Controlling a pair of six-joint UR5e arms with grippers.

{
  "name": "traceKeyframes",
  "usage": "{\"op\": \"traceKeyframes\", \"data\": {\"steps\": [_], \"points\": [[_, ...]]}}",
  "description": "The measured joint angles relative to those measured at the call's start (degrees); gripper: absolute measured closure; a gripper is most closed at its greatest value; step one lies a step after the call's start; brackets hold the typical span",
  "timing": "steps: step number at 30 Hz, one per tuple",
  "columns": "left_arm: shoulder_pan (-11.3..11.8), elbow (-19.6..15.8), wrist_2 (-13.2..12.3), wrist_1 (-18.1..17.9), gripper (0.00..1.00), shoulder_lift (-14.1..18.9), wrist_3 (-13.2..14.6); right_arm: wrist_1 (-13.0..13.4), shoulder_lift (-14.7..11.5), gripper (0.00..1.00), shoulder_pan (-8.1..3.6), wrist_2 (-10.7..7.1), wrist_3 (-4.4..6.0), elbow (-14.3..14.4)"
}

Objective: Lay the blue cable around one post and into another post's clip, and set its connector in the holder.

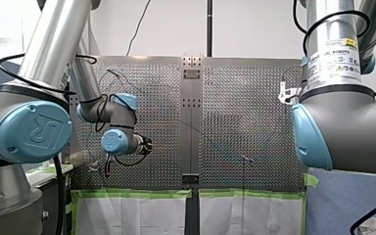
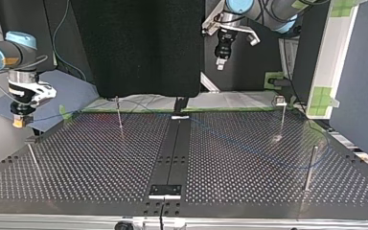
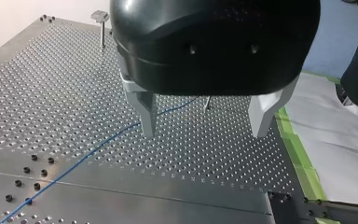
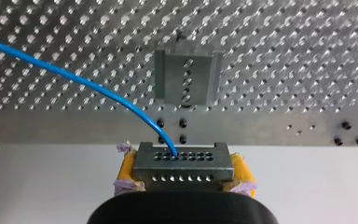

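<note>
You're nearly done with the routing here, I'd say. The right gripper (image 4: 184, 169) has its yellow pads clamped on the grey connector (image 4: 182, 161), held just past the edge of the perforated table (image 2: 100, 163), and the blue cable (image 4: 74, 77) runs out of the connector and away over the holes. A grey holder (image 4: 184, 84) sits on the plate just ahead of that gripper with nothing in it. The left gripper (image 3: 205, 130) hangs above the table with its metal fingers spread wide and nothing between them, and the cable lies flat on the plate below it, passing under one finger. As far as I can tell the cable already runs round the near right post and up to the far left one. So the next move probably calls for the right gripper to set the connector in the holder. Count-wise: one cable, one connector, two grippers. The top view shows four thin posts — far left (image 2: 119, 115), far right with a clip-like head (image 2: 281, 117), a plain one nearer at right (image 2: 310, 167), and one at the left edge that looks capped too (image 2: 34, 160). There are also two brackets (image 2: 179, 116) on the dark centre strip (image 2: 175, 148), and I can't tell which one is the holder
</note>
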State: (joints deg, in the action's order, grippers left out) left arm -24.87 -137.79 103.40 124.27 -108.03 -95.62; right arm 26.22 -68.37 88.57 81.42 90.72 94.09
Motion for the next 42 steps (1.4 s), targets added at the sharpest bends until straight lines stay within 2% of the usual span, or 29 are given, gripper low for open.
{"op": "traceKeyframes", "data": {"steps": [4, 8, 11, 17, 22, 32, 42], "points": [[0.2, 0.0, 0.0, 0.0, 0.02, 0.0, 0.0, 0.2, 0.1, 0.64, -0.15, -1.82, 0.62, -0.7], [0.3, 0.0, 0.0, 0.1, 0.02, 0.0, 0.0, 1.1, 0.3, 0.64, -0.52, -3.71, 1.99, -1.0], [0.3, 0.0, 0.1, 0.3, 0.02, 0.0, 0.0, 1.6, 1.1, 0.64, -0.9, -5.09, 2.54, -1.3], [0.4, 0.1, 0.5, 1.1, 0.02, 0.0, 0.4, 2.1, 3.3, 0.64, -1.48, -6.79, 2.57, -1.8], [0.7, 0.2, 1.1, 2.0, 0.02, 0.0, 0.9, 2.6, 4.0, 0.62, -1.84, -8.24, 3.01, -2.6], [1.1, 0.3, 1.8, 2.7, 0.02, 0.0, 1.2, 1.3, 4.8, 0.62, -2.11, -11.35, 3.1, -5.0], [1.1, 0.3, 2.2, 2.9, 0.02, 0.0, 1.2, -1.0, 5.1, 0.62, -1.97, -11.88, 3.25, -6.8]]}}
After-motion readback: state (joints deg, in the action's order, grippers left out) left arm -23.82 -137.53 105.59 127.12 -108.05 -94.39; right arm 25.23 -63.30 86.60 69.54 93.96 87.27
